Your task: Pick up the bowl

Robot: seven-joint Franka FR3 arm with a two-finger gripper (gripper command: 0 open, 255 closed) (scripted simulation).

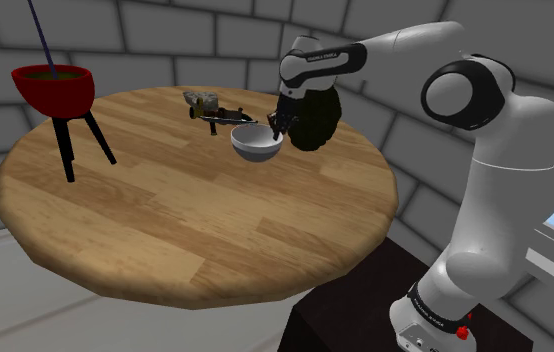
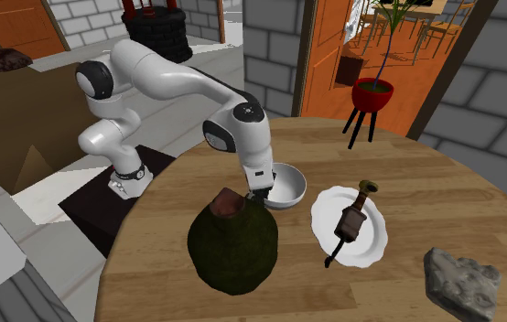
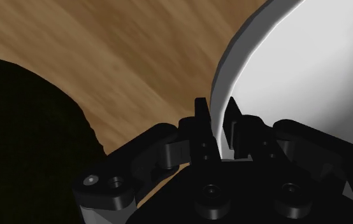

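A white bowl (image 1: 256, 143) sits on the round wooden table (image 1: 165, 220), near its far side in the shoulder view. My black gripper (image 1: 279, 126) comes down on the bowl's rim at the side toward the arm. In the wrist view my gripper (image 3: 217, 111) has one finger (image 3: 201, 114) outside the bowl (image 3: 309, 70) and the other inside, shut on the thin rim. In the second exterior view the bowl (image 2: 284, 186) rests beside the gripper (image 2: 260, 193), just behind a dark green rounded object (image 2: 233, 242).
The dark green rounded object (image 1: 315, 118) stands right against the gripper. A white plate (image 2: 350, 229) holding a dark brown tool-like object lies past the bowl. A red pot on black legs (image 1: 57, 95) stands at the table's edge. A grey stone (image 2: 462, 279) lies nearby.
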